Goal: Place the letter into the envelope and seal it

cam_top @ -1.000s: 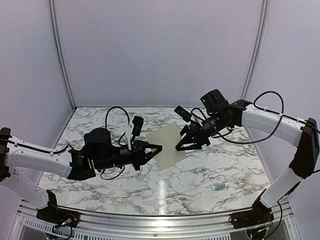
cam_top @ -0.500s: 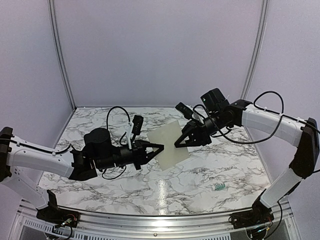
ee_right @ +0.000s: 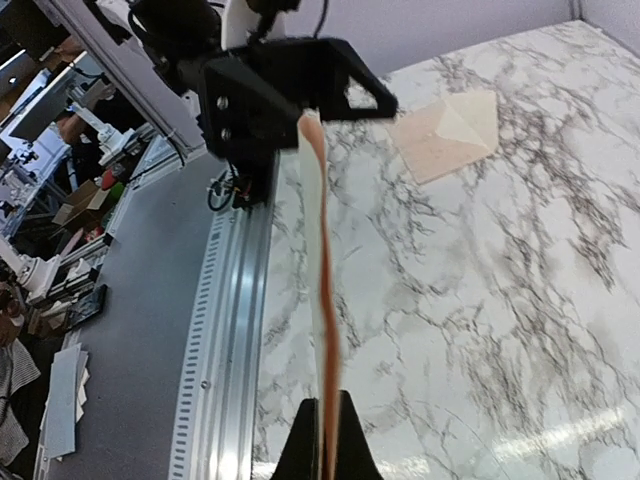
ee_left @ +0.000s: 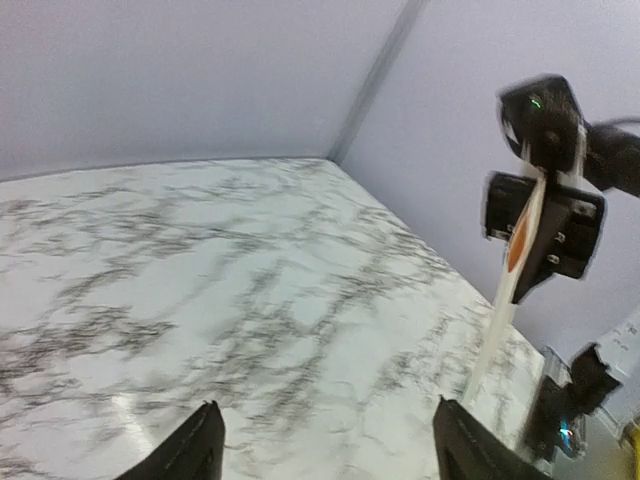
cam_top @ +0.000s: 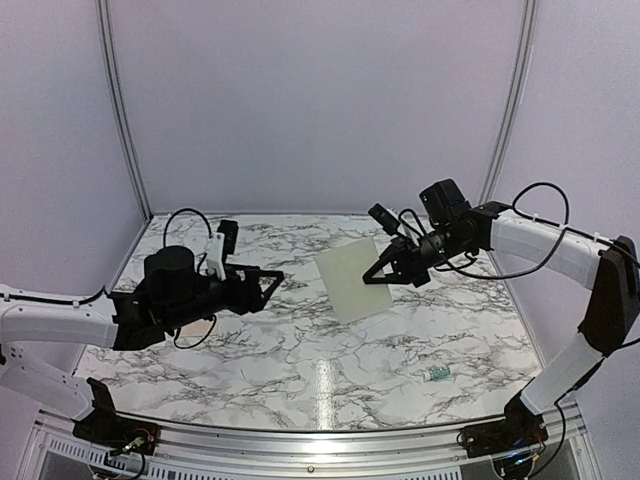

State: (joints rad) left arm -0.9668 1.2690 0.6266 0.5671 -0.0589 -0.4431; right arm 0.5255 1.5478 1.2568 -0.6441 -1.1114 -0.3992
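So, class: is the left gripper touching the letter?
Apart. Top external view: marble table shows between the left gripper and the letter, held in the right gripper.

Glossy, smooth marble-patterned surface, throwing back a light streak. Thin matt paper for the letter, pinkish along its edge; matt cream paper for the envelope. Dull ribbed metal rail along the surface's near edge.
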